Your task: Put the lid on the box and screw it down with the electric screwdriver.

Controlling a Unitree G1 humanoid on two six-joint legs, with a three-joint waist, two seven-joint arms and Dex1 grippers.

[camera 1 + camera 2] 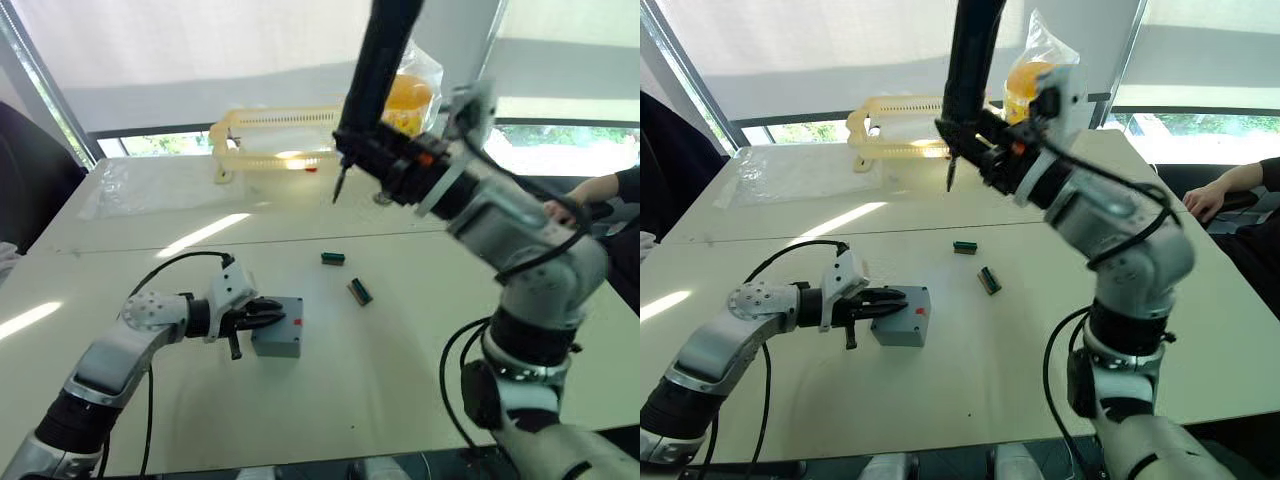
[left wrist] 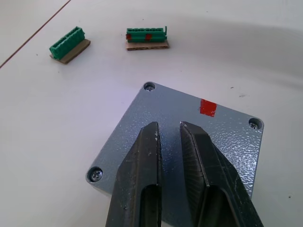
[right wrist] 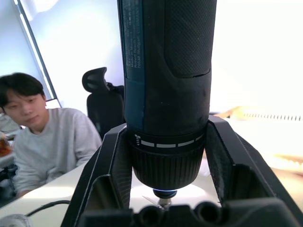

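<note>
The grey box (image 1: pixel 278 346) stands on the white table at the near left. The lid (image 2: pixel 156 109) lies flat on top of it, with a red mark (image 2: pixel 208 107) and screws showing at three corners. My left gripper (image 2: pixel 168 126) is shut, its two black fingers lying close together on the lid's top with nothing between them. High over the far middle of the table, my right gripper (image 1: pixel 385 160) is shut on the electric screwdriver (image 1: pixel 375 70). The tool stands nearly upright with its thin bit (image 1: pixel 338 187) pointing down, well away from the box.
Two small green connectors (image 1: pixel 333 258) (image 1: pixel 360 292) lie to the right of the box. A yellow slotted basket (image 1: pixel 270 140) and a clear bag with something orange (image 1: pixel 410 100) sit at the far edge. A person's hand (image 1: pixel 590 190) rests at the right; a seated person (image 3: pixel 38 137) is nearby.
</note>
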